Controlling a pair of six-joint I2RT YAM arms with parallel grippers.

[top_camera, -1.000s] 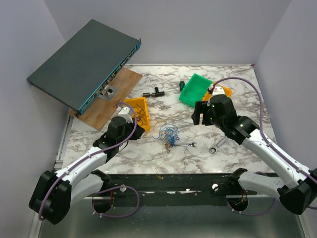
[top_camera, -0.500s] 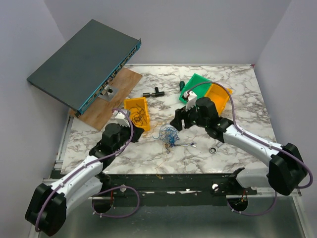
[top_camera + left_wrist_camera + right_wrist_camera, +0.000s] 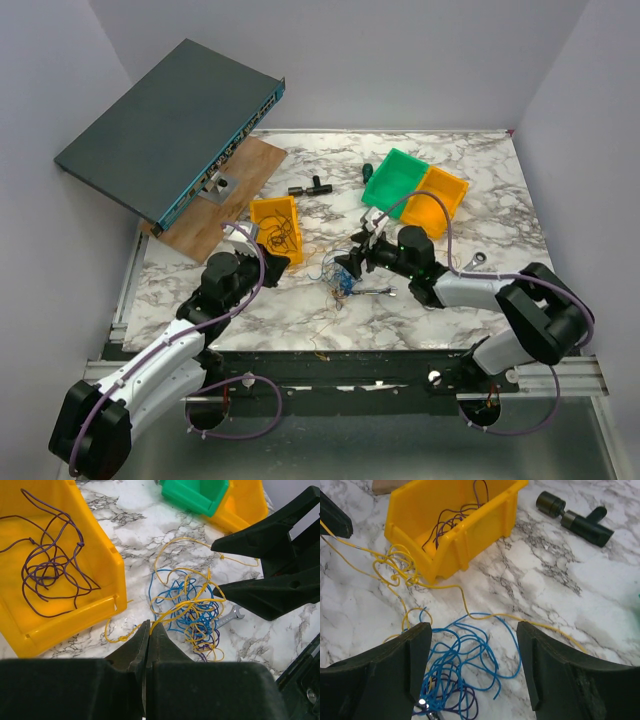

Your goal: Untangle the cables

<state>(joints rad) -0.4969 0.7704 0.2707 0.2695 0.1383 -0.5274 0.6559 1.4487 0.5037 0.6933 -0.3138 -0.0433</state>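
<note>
Marble table (image 3: 480, 200) carries the cables (image 3: 342, 272), a blue/yellow/purple bunch lying mid-table, just beside the yellow bin (image 3: 293, 228), w/ a purple wire (image 3: 50, 575) coiled inside it. Left pincer (image 3: 148, 630) is closed tight on one yellow strand that runs to the bunch. Right pincer (image 3: 474, 635) hangs over the bunch, jaws wide, nothing held; prob. not touching it, view unclear. Silver wrench (image 3: 231, 616) lies at the bunch's edge, partly under the loops.

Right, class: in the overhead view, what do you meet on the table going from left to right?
Grey switch box → yellow bin → cables → green bin → orange bin.
</note>
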